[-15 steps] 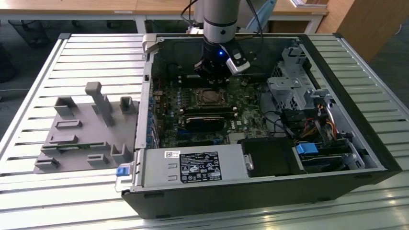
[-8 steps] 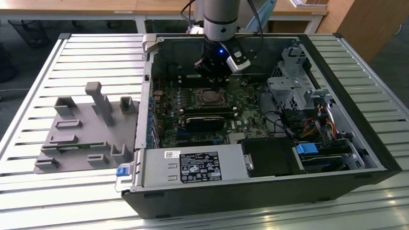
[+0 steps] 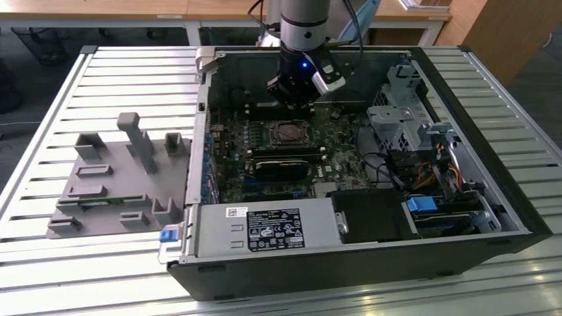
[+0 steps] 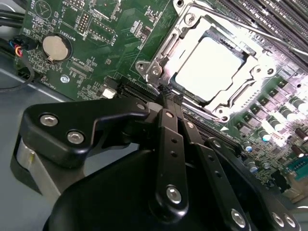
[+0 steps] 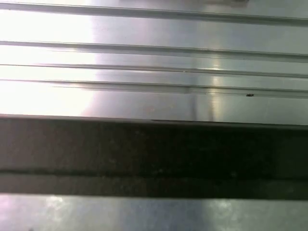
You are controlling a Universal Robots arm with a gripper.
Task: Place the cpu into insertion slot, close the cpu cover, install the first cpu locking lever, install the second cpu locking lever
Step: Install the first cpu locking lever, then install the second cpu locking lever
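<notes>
In the second wrist view the cpu [image 4: 209, 67] lies flat in the insertion slot [image 3: 288, 133], its pale silver top showing through the window of the cpu cover [image 4: 163, 48]. The cover lies down over it. A thin metal locking lever [image 4: 250, 30] runs along one side of the cover. My gripper [image 4: 166, 96] has its black fingers [image 4: 169, 134] pressed together, tips right at the near corner of the cover frame. Nothing shows between them. In the exterior view my gripper [image 3: 294, 102] hangs just above the slot inside the open computer case.
The case [image 3: 351, 263] lies open on a slatted metal table [image 3: 131, 72]. A long black card [image 3: 283, 164] sits beside the slot, a drive cage [image 3: 399, 125] on the exterior view's right. A grey fixture [image 3: 114, 178] stands on the table. A coin battery [image 4: 54, 46] sits on the board.
</notes>
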